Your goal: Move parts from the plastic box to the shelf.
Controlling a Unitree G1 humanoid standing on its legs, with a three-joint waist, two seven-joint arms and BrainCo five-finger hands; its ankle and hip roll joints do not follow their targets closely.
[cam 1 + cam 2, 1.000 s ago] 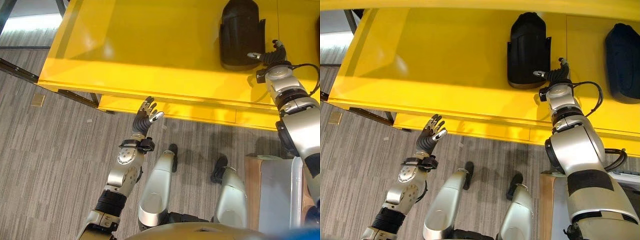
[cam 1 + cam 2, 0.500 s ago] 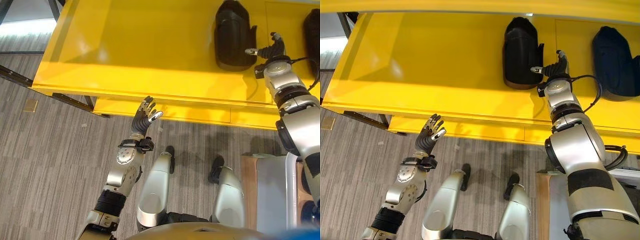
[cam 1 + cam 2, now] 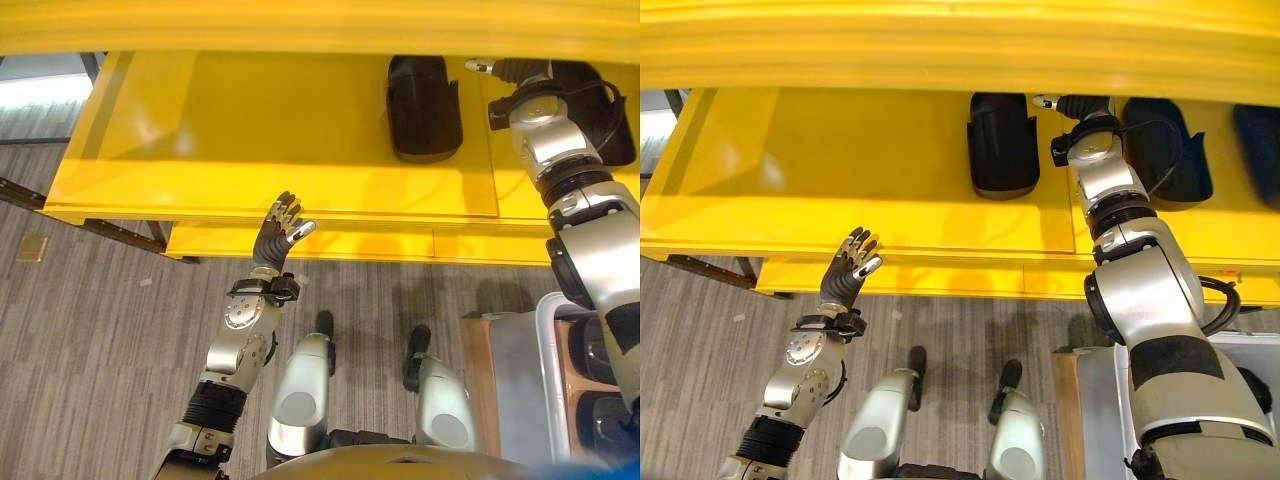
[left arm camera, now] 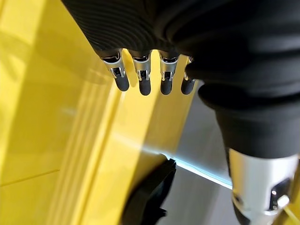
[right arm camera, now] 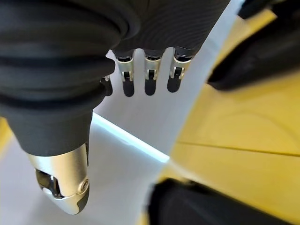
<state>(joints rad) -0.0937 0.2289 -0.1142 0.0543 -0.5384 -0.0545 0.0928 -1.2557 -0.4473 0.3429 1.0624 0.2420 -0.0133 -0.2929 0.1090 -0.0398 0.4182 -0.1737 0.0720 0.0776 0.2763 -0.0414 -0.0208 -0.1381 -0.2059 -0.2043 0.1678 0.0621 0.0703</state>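
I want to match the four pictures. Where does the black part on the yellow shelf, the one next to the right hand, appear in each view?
Left eye view: black part at upper middle, the right hand beside it on the right.
Right eye view: same part at upper middle, again left of that hand.
Left wrist view: a dark shape low in the picture; I cannot tell whether it is this part.
Right wrist view: dark shapes on yellow; cannot tell which one.
Shared landmark: the yellow shelf.

Yellow shelf (image 3: 840,170) carries black parts (image 3: 1002,145) (side by side) on top.
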